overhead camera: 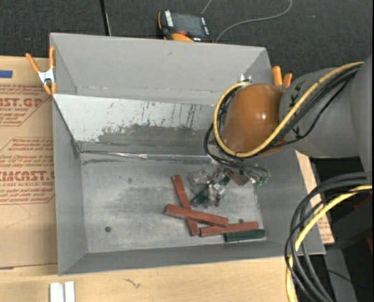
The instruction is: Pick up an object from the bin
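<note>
My gripper (207, 192) hangs low over the right half of the bin floor, under the arm's orange cover. Its fingertips sit just right of a reddish-brown bar (181, 192) that lies tilted. A small dark green piece (201, 199) lies right at the fingertips; whether it is between them is unclear. Just below, a second reddish-brown bar (195, 215) lies nearly flat across the floor.
Another reddish-brown bar (229, 228) and a dark green bar (244, 235) lie near the bin's front right corner. The arm and its cables cover the bin's right side. The left half of the floor is bare scuffed metal.
</note>
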{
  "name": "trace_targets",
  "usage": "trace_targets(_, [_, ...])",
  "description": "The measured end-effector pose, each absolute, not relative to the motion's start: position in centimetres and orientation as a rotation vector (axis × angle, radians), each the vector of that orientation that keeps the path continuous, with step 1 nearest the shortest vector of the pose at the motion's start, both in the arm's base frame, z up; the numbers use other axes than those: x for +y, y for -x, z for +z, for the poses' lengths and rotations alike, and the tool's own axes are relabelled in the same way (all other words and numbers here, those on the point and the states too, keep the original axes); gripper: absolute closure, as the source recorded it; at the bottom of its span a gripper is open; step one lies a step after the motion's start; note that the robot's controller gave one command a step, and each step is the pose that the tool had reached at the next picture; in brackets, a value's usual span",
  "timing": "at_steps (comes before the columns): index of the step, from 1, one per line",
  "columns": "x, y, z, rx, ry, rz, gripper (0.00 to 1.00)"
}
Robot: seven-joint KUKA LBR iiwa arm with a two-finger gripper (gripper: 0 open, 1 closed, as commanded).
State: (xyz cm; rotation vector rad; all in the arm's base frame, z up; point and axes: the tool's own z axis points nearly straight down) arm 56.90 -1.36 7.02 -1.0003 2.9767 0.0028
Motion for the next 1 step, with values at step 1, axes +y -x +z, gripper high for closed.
trace_targets(1, [-0.87,-56.41,24.82,2.938,1.083,-0.005,1.0])
